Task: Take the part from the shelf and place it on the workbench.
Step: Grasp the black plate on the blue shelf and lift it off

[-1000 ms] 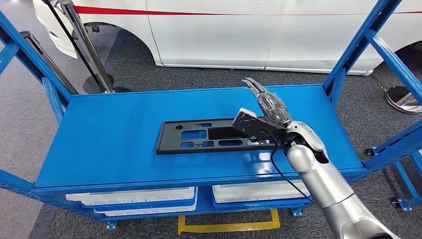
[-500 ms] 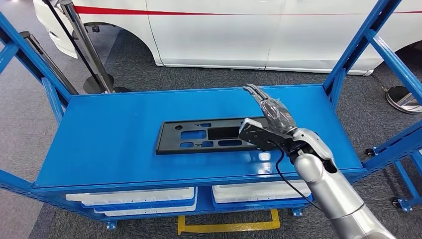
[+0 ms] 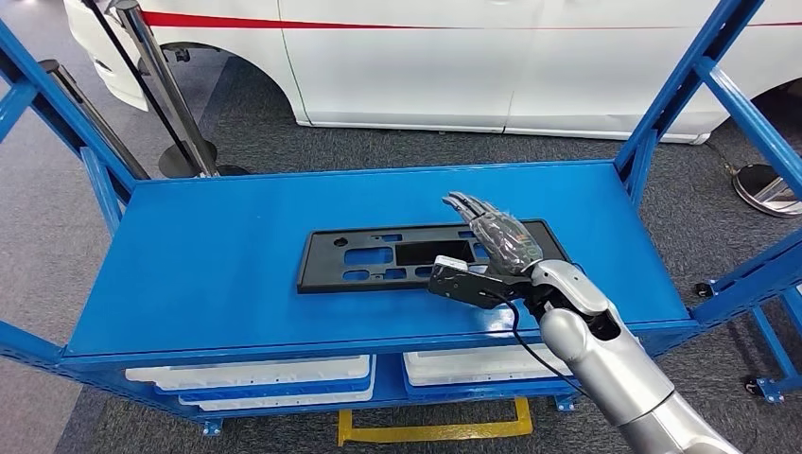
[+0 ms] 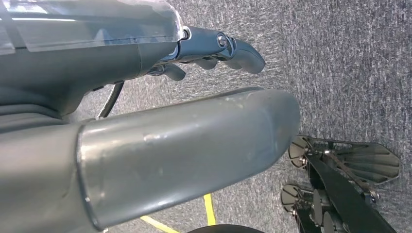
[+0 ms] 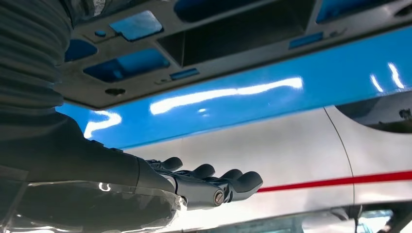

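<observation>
One white car (image 3: 473, 66) stands beyond the shelf (image 3: 217, 246) bearing the part (image 3: 378, 257).

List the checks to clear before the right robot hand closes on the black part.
1. Black part lies flat on the blue shelf: ok.
2. Right robot hand is over the part's right end: ok.
3. Its fingers are extended, holding nothing: ok.
4. Fingers touching the part: cannot tell.
5. Left robot hand hangs over the floor, holding nothing: ok.
6. Workbench in sight for the drop: cannot tell.
</observation>
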Controlling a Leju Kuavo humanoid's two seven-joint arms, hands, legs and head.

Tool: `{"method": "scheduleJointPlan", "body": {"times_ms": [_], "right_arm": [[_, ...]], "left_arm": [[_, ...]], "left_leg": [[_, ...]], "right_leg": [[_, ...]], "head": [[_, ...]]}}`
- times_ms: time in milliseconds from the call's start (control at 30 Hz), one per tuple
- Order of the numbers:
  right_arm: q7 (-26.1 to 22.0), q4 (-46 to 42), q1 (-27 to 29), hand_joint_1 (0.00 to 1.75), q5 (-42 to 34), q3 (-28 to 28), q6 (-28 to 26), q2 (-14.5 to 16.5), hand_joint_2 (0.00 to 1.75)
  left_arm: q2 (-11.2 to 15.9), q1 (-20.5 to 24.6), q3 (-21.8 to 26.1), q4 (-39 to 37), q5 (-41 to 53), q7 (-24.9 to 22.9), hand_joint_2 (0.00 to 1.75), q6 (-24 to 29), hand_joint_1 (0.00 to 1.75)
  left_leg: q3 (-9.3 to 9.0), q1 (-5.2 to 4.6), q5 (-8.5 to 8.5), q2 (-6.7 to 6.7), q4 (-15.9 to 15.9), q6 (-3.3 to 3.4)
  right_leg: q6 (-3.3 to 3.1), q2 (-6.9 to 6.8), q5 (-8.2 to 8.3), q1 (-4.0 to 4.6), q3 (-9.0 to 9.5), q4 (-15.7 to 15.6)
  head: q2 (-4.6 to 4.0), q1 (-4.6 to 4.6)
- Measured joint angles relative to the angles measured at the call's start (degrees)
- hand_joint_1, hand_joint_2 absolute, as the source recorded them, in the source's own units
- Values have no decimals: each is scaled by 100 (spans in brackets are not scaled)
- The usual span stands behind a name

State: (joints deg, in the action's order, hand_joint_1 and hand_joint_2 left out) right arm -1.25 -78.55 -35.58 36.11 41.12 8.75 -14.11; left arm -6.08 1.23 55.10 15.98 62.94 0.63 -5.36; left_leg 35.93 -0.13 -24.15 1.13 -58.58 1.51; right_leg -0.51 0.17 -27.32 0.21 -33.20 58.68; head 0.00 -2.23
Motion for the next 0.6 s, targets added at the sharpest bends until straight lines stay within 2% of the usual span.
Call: {"method": "scheduleJointPlan", "body": {"times_ms": [600], "right_arm": [[51, 506, -126, 0, -178, 345, 219, 12, 175]], "left_arm": [[-28, 26, 115, 0, 79, 30, 0, 49, 0]], "left_leg": [[-1, 0, 0, 1, 0, 0]], "right_leg": [[0, 0, 0, 0, 0, 0]], "head": [[0, 0]]}}
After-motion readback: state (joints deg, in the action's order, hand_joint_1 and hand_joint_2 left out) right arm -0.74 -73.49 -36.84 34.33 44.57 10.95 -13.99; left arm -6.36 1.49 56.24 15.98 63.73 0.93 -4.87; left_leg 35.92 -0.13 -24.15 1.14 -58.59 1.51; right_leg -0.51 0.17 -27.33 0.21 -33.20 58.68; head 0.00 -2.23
